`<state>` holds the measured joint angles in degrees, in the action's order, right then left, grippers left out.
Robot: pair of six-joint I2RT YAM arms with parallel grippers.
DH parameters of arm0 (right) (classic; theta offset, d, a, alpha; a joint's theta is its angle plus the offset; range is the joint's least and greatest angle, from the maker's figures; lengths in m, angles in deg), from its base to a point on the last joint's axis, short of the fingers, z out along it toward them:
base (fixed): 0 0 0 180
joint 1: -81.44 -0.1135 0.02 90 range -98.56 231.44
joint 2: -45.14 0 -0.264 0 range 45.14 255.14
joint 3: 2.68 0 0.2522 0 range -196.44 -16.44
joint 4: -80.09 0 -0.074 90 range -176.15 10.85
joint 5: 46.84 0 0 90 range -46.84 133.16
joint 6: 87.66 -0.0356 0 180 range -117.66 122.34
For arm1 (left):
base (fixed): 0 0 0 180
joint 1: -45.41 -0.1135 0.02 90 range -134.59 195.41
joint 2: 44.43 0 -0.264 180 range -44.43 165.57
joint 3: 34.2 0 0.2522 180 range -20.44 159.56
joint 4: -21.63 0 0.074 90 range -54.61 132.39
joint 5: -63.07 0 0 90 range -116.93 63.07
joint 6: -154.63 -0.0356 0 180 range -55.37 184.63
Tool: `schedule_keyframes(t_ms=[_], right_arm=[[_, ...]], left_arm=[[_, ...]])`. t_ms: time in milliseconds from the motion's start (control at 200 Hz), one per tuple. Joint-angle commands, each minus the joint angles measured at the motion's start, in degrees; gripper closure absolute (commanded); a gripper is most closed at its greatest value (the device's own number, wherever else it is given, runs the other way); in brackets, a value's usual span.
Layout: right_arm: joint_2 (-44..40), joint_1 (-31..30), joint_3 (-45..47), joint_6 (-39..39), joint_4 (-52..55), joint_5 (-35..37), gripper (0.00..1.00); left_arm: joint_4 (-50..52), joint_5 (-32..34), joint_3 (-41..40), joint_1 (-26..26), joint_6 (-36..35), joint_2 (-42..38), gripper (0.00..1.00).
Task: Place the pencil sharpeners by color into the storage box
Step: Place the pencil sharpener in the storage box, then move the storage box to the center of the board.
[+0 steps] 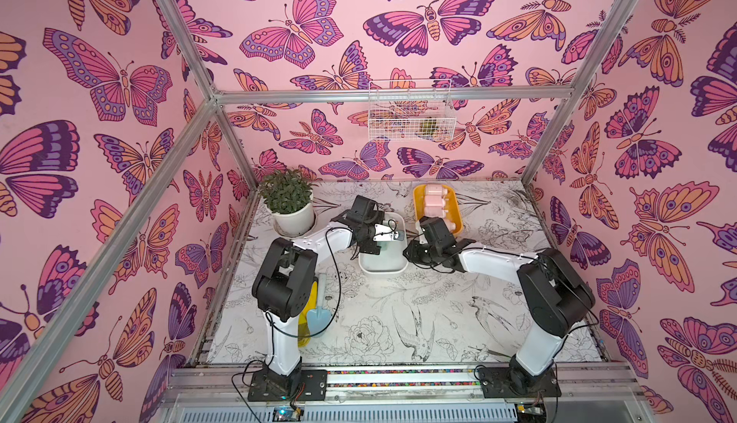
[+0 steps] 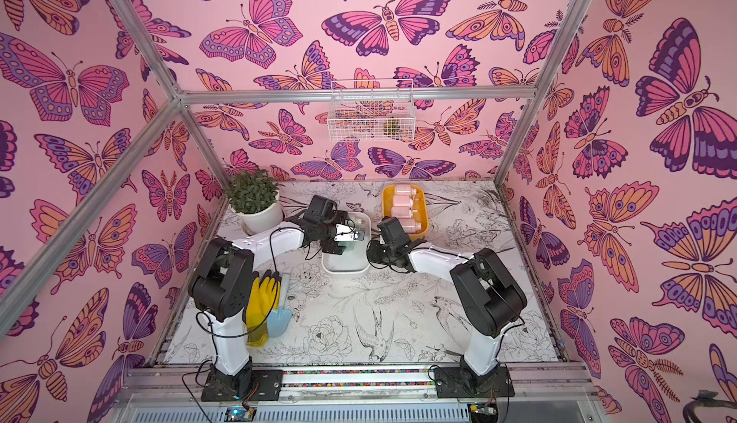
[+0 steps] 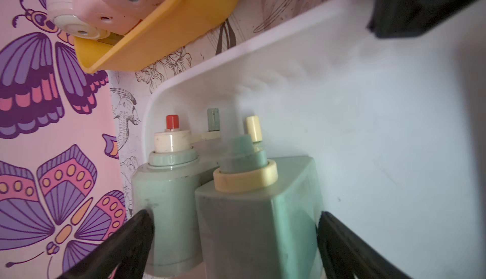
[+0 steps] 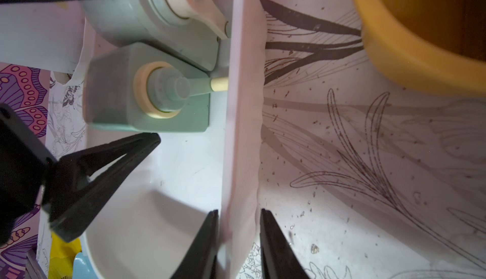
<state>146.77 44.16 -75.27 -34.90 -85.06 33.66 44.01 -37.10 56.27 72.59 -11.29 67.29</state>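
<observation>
While spread wide around two mint green sharpeners in white box, left gripper grips nothing; right gripper clamped on box wall (apparently), pink sharpeners in yellow box beyond.

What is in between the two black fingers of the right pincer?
The side wall of the white storage box stands between the right pincer fingers, which clamp it; the right wrist view shows this.

Sharpeners: two mint green, the rest pale pink. Boxes: one white, one yellow. Walls: pink with purple-orange butterflies. Table: white with line-drawn birds and flowers. Shovel: light blue. Glove: yellow.
</observation>
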Motion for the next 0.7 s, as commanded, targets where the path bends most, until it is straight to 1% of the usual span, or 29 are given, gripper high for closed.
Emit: schedule_keyframes(t_ms=[0, 220, 441, 541, 606, 696], right_arm=[[-1.6, -0.4, 0.6, 0.1, 0.8, -0.2, 0.69], [-1.6, -0.4, 0.6, 0.4, 1.3, -0.2, 0.69], [-0.4, -0.3, -0.3, 0.0, 1.1, -2.0, 0.69], [0.2, -0.4, -1.0, -0.3, 1.1, -3.2, 0.7], [0.6, -0.3, -1.3, -0.7, 1.2, -2.4, 0.71], [1.0, -0.4, -1.8, -1.1, 2.1, 0.6, 0.77]], left_arm=[[-6.5, 1.1, -1.4, 0.2, -1.1, 2.3, 0.0], [-6.5, -0.1, -1.6, 0.3, -1.0, 1.3, 0.0], [-5.5, -2.6, -5.0, 1.2, 0.6, -4.5, 0.0], [-5.3, -4.2, -6.2, 1.2, 4.2, -8.3, 0.0], [-5.4, -4.1, -6.6, 1.3, 7.5, -10.6, 0.0], [-5.7, -1.8, -5.7, 1.4, 15.3, -13.6, 0.0]])
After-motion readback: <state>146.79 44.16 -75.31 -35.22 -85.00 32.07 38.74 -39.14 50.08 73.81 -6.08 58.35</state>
